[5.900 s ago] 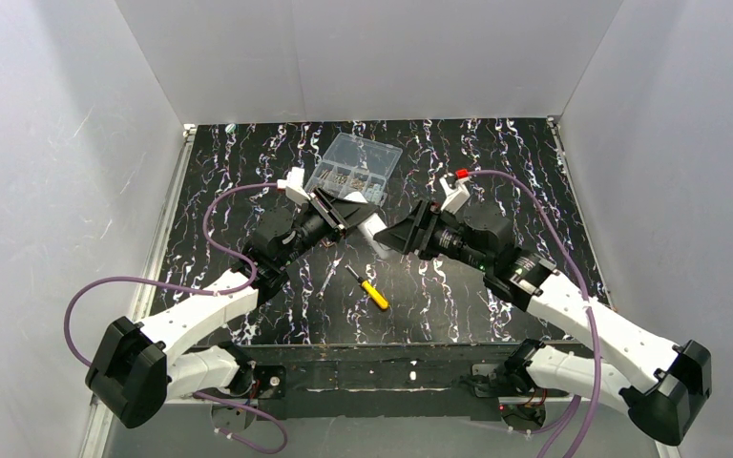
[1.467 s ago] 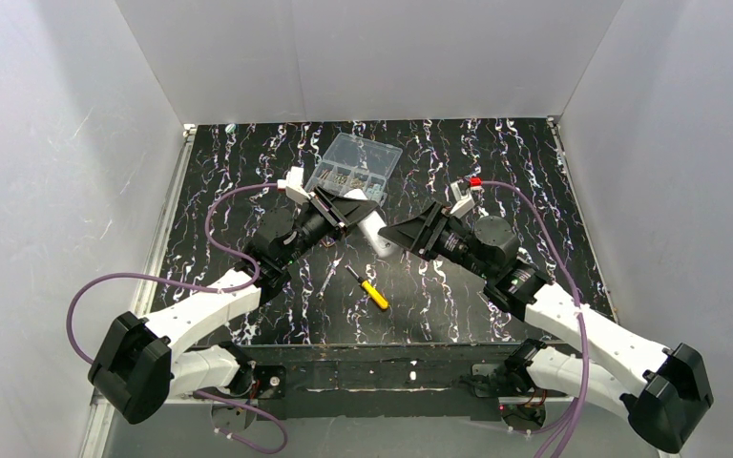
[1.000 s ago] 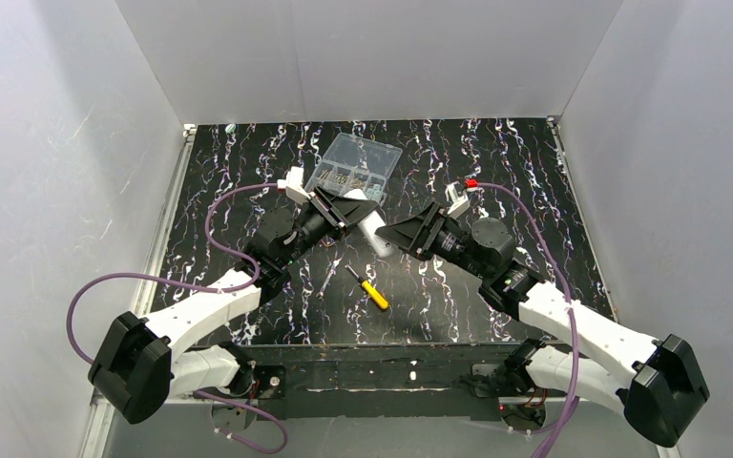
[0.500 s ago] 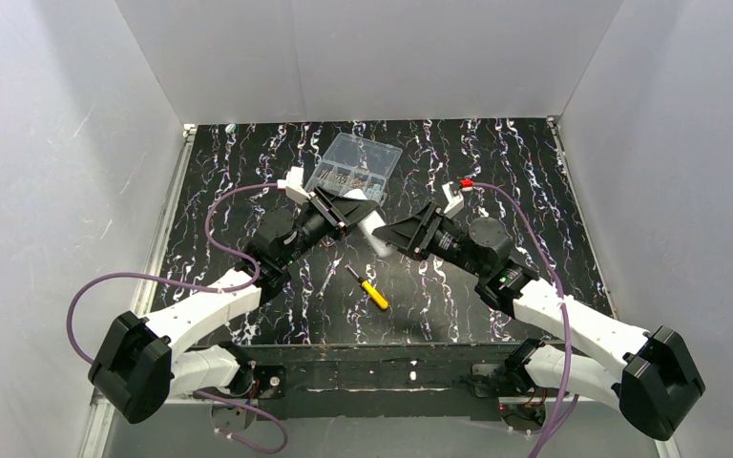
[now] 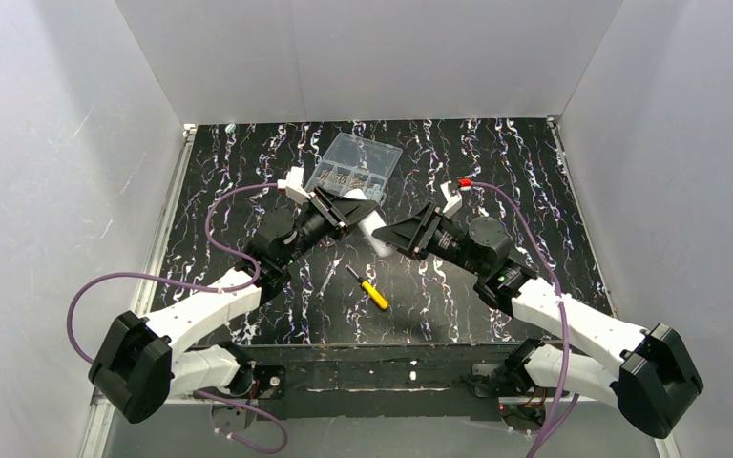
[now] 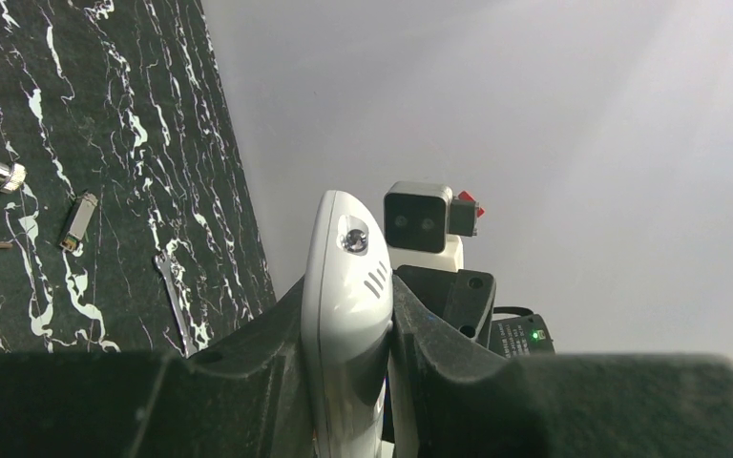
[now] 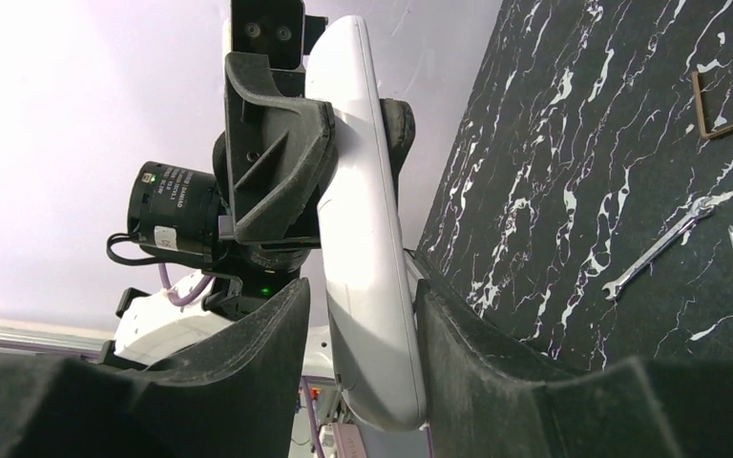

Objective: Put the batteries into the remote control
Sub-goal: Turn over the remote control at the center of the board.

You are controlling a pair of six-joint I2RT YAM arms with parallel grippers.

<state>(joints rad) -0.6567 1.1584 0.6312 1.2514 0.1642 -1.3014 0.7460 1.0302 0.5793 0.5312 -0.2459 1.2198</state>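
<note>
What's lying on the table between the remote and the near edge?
A yellow-handled screwdriver lies on the table there, on the near side of the remote control. The top external view shows it.

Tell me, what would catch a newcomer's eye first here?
Two arms meet mid-table on a white remote control: the left gripper clamps one end, the right gripper straddles the other. A yellow-handled screwdriver lies on the black marbled table nearer the arm bases, and a clear compartment box sits behind.
</note>
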